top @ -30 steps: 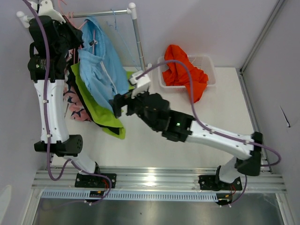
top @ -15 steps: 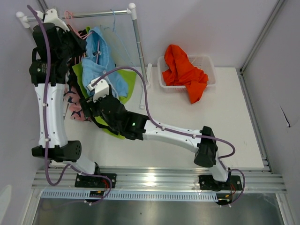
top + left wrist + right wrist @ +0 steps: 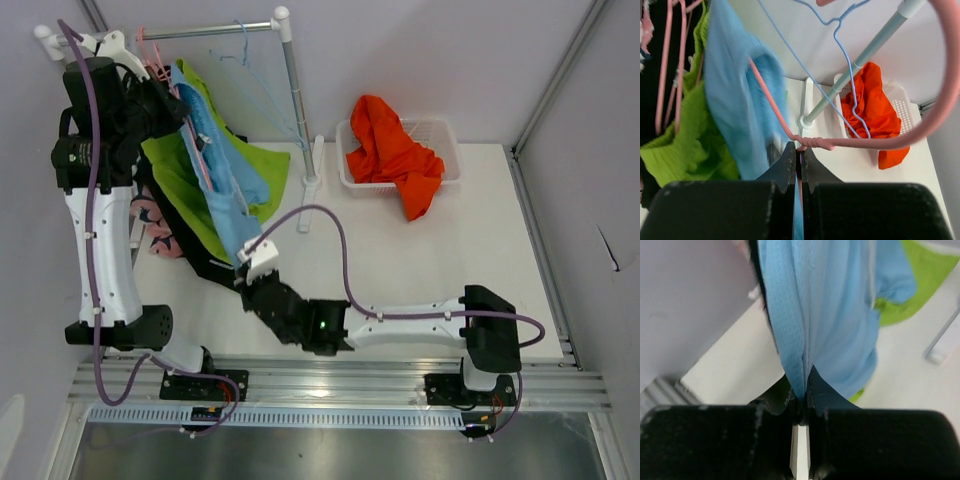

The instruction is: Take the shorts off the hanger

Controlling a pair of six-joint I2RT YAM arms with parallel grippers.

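Note:
The light blue shorts (image 3: 222, 185) hang from a pink hanger (image 3: 158, 70) on the rack and stretch taut down toward the near edge. My right gripper (image 3: 250, 258) is shut on their lower hem; in the right wrist view the blue cloth (image 3: 825, 305) is pinched between the fingertips of the right gripper (image 3: 804, 396). My left gripper (image 3: 800, 150) is shut on the pink hanger (image 3: 815, 142) at its twisted neck, high at the rack's left end. Lime green shorts (image 3: 180, 175), black shorts and pink patterned shorts (image 3: 158, 238) hang behind. Orange shorts (image 3: 395, 150) lie in the basket.
A white basket (image 3: 445, 135) stands at the back right of the table. The rack's upright pole (image 3: 297, 100) rises on a white foot (image 3: 312, 185) beside the green cloth. Empty blue wire hangers (image 3: 840, 35) dangle from the rail. Walls close in on the left and right.
My right arm swung left and back toward the near edge, shut on the light blue shorts' hem and pulled them taut. The left gripper stayed shut on the hanger.

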